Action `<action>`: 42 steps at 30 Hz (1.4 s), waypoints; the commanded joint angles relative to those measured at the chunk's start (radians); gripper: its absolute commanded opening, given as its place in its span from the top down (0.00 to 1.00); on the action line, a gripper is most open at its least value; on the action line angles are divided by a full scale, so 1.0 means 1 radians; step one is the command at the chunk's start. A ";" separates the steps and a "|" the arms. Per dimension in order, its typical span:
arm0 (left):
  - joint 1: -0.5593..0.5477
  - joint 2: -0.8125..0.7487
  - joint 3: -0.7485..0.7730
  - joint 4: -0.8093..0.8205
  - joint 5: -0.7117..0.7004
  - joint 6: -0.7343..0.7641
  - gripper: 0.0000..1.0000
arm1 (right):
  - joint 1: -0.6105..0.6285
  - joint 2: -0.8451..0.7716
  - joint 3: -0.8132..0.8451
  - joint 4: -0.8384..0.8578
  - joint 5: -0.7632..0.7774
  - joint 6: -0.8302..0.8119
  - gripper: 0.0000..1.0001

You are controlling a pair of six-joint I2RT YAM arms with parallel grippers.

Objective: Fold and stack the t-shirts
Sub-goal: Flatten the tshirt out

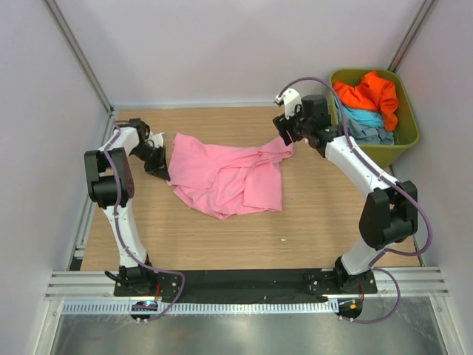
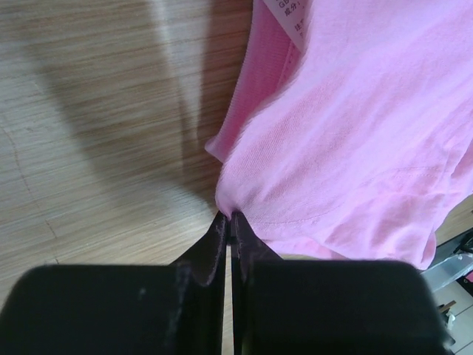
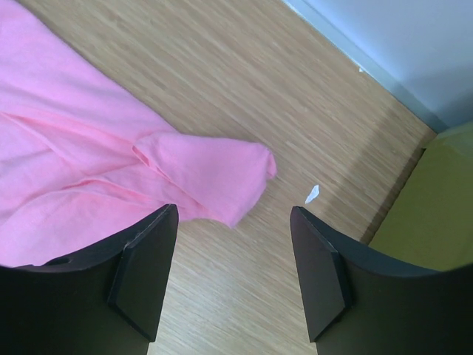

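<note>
A pink t-shirt point(image 1: 225, 176) lies crumpled in the middle of the wooden table. My left gripper point(image 1: 161, 169) is shut on its left edge; in the left wrist view the closed tips point(image 2: 230, 217) pinch a fold of pink fabric point(image 2: 355, 133), with the white neck label point(image 2: 290, 16) near the top. My right gripper point(image 1: 284, 133) is open and empty high above the shirt's right corner; in the right wrist view the gripper point(image 3: 236, 222) hangs beside the loose pink corner point(image 3: 214, 174), not touching it. Orange point(image 1: 369, 95), light blue point(image 1: 363, 116) and grey-blue point(image 1: 373, 134) t-shirts lie in the tub.
An olive-green plastic tub point(image 1: 409, 137) stands at the back right, next to the right arm; its wall also shows in the right wrist view point(image 3: 436, 222). White walls close the back and sides. A small white scrap point(image 3: 312, 194) lies on the table near the right gripper.
</note>
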 commanded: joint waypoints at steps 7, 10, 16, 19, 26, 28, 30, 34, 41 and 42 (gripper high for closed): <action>0.005 -0.120 0.040 -0.092 0.024 0.049 1.00 | 0.012 0.032 -0.071 -0.082 -0.086 -0.242 0.34; 0.007 -0.155 0.017 -0.089 0.034 0.037 1.00 | 0.038 0.127 0.018 -0.085 -0.056 -0.288 0.35; 0.003 -0.198 -0.038 -0.077 0.031 0.037 1.00 | 0.087 0.317 0.251 -0.156 -0.046 -0.329 0.37; 0.003 -0.208 -0.056 -0.074 0.034 0.035 1.00 | 0.108 0.389 0.317 -0.193 -0.056 -0.317 0.38; 0.003 -0.206 -0.061 -0.066 0.041 0.029 1.00 | 0.165 0.435 0.367 -0.223 -0.058 -0.305 0.38; 0.003 -0.199 -0.052 -0.068 0.044 0.026 1.00 | 0.174 0.446 0.367 -0.239 -0.055 -0.305 0.38; 0.003 -0.192 -0.047 -0.068 0.047 0.024 1.00 | 0.179 0.454 0.367 -0.247 -0.046 -0.305 0.38; 0.003 -0.185 -0.036 -0.068 0.053 0.017 1.00 | 0.182 0.472 0.362 -0.233 -0.021 -0.306 0.39; 0.003 -0.183 -0.041 -0.063 0.056 0.012 1.00 | 0.181 0.501 0.373 -0.215 0.026 -0.303 0.41; 0.003 -0.183 -0.040 -0.063 0.054 0.012 1.00 | 0.182 0.503 0.374 -0.212 0.029 -0.302 0.41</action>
